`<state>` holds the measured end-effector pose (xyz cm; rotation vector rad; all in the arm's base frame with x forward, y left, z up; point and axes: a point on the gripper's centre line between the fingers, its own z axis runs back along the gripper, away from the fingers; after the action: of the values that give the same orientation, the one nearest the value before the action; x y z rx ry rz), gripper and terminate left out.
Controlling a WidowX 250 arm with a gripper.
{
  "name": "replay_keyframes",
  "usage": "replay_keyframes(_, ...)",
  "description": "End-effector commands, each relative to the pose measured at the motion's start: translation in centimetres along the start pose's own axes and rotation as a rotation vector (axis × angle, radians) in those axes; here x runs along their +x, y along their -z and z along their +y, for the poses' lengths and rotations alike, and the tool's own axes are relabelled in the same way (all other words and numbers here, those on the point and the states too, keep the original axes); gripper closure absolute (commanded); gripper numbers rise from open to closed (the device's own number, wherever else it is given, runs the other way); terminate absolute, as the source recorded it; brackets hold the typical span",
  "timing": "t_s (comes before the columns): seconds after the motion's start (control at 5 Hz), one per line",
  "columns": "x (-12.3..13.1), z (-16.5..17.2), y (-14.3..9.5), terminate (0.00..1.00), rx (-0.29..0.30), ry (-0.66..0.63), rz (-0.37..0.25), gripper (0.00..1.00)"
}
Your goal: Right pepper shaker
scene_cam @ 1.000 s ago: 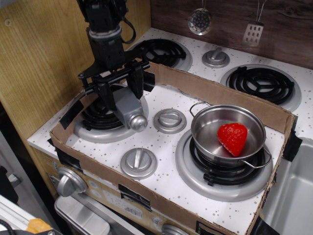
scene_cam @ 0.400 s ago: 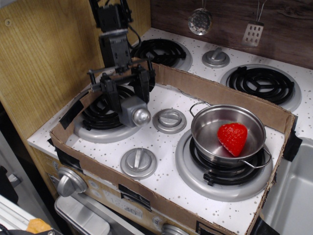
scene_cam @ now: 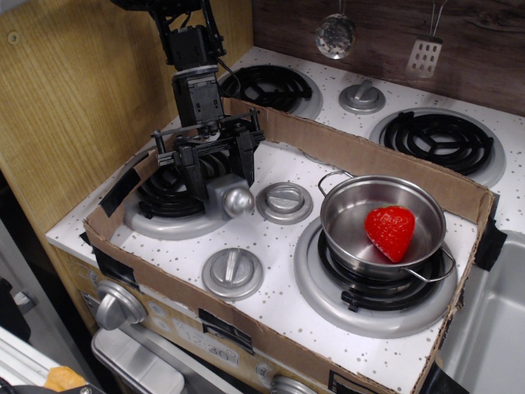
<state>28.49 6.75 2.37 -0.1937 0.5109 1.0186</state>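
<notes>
The pepper shaker (scene_cam: 227, 195) is a small grey block with a shiny rounded silver cap. It sits between the fingers of my black gripper (scene_cam: 221, 177), over the right edge of the front left burner (scene_cam: 162, 205). It lies tilted, with its cap pointing toward the front right. The gripper is shut on it from above, one finger on each side. I cannot tell whether the shaker touches the burner rim.
A round silver knob (scene_cam: 285, 202) lies just right of the shaker, and another (scene_cam: 233, 272) lies in front. A steel pot (scene_cam: 343, 215) holding a red strawberry (scene_cam: 390, 231) stands on the right burner. A cardboard wall (scene_cam: 369, 158) rings the stovetop. A wooden panel (scene_cam: 74, 98) stands at the left.
The gripper has moved a little right and lower in the picture with the shaker, which was already over the right side of the left burner. The wrist has turned more upright.
</notes>
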Motion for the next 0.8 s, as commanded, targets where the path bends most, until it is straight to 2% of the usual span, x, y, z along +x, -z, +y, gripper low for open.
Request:
replay_keyframes(0.0,2.3,0.4,-1.7,0.00,-0.037,0.000,-0.094,1.00)
replay_keyframes(0.6,4.9,1.2,-4.3,0.00,-0.071,0.019,-0.191,1.00)
